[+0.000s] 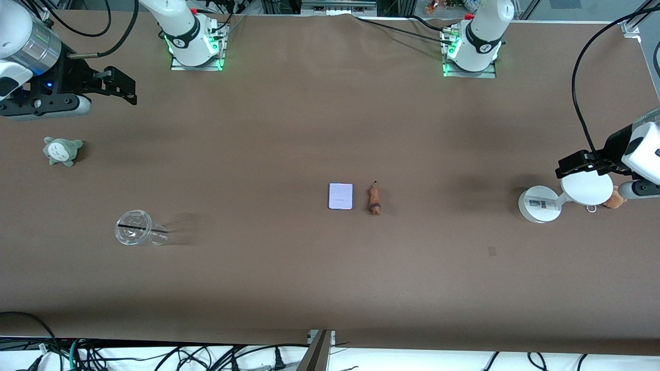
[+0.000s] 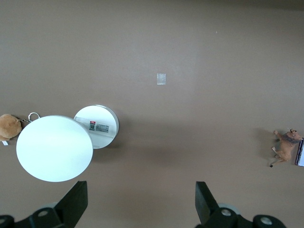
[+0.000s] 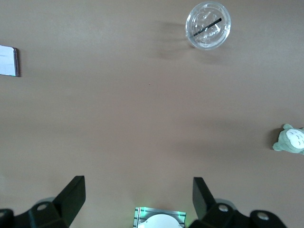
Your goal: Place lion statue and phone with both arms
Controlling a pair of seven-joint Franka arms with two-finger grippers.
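Observation:
The lion statue (image 1: 374, 200), a tiny orange-brown figurine, lies on the brown table near its middle. The phone (image 1: 341, 196), a flat pale lavender rectangle, lies right beside it toward the right arm's end. My left gripper (image 1: 571, 168) is open and empty, up over the white round stand at the left arm's end. Its wrist view shows the open gripper (image 2: 141, 190), the lion (image 2: 286, 147) and an edge of the phone (image 2: 300, 153). My right gripper (image 1: 122, 86) is open and empty, up over the right arm's end. Its wrist view shows the gripper (image 3: 138, 187) and the phone (image 3: 8, 61).
A white round stand (image 1: 539, 204) and a tan plush bear (image 1: 614, 198) sit at the left arm's end. A grey-green plush toy (image 1: 62, 150) and a clear plastic cup (image 1: 135, 227) sit at the right arm's end. A small tape mark (image 1: 492, 251) is on the table.

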